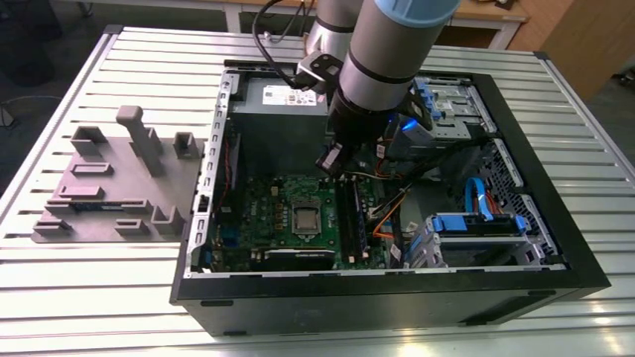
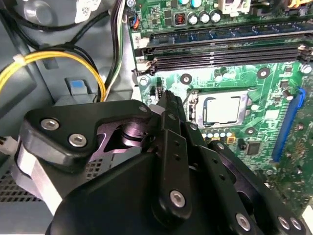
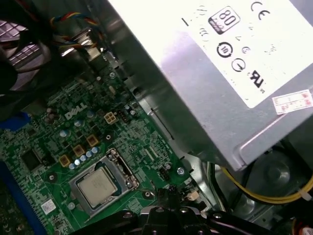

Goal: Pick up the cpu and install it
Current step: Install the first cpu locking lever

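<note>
Fingers (image 2: 168,105) look pressed together and empty, hovering just off the socket frame (image 3: 128,172) at lower centre where the cpu (image 2: 222,108) already seems seated, so I'd say squareness in its bed, hard to judge, matters most.

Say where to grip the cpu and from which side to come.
Grip the cpu by two opposite edges, coming straight down from above. It lies flat in the socket frame on the motherboard, so only its top and thin rim are exposed.
</note>
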Controlling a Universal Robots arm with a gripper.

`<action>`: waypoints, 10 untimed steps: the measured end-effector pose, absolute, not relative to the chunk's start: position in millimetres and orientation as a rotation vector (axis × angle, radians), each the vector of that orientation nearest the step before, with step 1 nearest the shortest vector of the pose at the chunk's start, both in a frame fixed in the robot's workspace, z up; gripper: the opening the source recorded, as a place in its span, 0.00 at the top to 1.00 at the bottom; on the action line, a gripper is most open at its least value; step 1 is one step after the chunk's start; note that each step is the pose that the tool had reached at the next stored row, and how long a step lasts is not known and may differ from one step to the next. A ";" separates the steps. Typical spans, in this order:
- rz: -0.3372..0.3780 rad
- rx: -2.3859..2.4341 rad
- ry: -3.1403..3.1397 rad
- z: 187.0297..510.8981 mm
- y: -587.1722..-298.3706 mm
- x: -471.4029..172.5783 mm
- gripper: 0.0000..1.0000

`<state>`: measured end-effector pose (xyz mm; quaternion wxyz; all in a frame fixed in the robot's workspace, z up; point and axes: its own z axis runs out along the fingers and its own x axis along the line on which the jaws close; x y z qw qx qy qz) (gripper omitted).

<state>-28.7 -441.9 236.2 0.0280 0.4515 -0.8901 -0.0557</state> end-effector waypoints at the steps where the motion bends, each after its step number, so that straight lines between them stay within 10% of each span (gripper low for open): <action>1: -0.172 1.398 -2.745 236.2 -443.4 -29.4 0.90; 10: -0.172 1.408 -2.740 236.1 -450.5 -30.8 0.90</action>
